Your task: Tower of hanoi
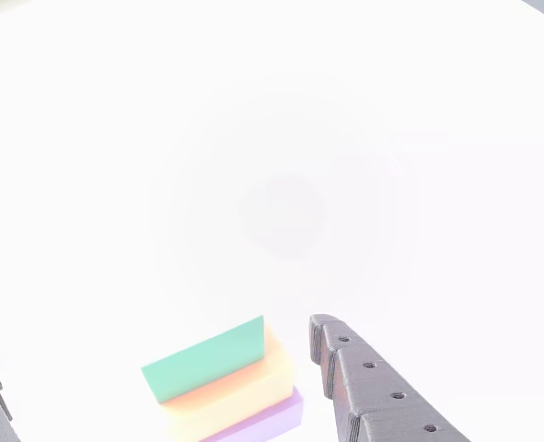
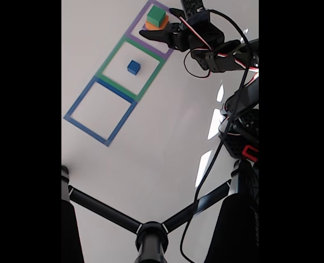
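end effector (image 2: 151,34) open beside green block (image 2: 157,16) atop orange block (image 2: 156,24).

The green block (image 1: 209,363) looks like matt plastic, its top face smooth and even with no shine, low in the other view. The orange block (image 1: 244,387) under it has the same dull, smooth finish, washed pale by glare, and so does the purple taped outline (image 1: 276,419) at the bottom. The end effector (image 1: 161,368) has fingers (image 1: 373,391) of dark grey plastic with fine ridged layer lines, rough-looking and matt, lower right of that frame. In the fixed view the blue block (image 2: 133,67) reads as plain matt plastic. The tabletop (image 2: 167,142) is smooth and white, slightly glossy where bright streaks reflect. The taped square outlines (image 2: 100,110) look flat and dull.
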You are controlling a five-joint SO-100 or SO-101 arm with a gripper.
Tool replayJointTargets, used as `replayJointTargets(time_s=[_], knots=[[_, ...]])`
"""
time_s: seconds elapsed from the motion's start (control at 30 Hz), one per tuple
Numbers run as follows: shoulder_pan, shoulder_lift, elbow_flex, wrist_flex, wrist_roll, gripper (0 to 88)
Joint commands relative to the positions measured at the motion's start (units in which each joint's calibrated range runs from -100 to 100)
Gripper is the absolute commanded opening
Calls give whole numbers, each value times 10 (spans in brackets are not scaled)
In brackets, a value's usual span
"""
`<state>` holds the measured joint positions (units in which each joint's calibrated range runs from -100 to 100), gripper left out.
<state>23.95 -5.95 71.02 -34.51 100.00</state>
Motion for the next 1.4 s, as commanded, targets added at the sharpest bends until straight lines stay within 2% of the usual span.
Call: replayJointTargets(time_s=[0.0,0.7,1.37], knots=[[-8,15,-37,-31,0,408],[-23,58,-84,-36,0,378],[-29,58,-77,-35,0,190]])
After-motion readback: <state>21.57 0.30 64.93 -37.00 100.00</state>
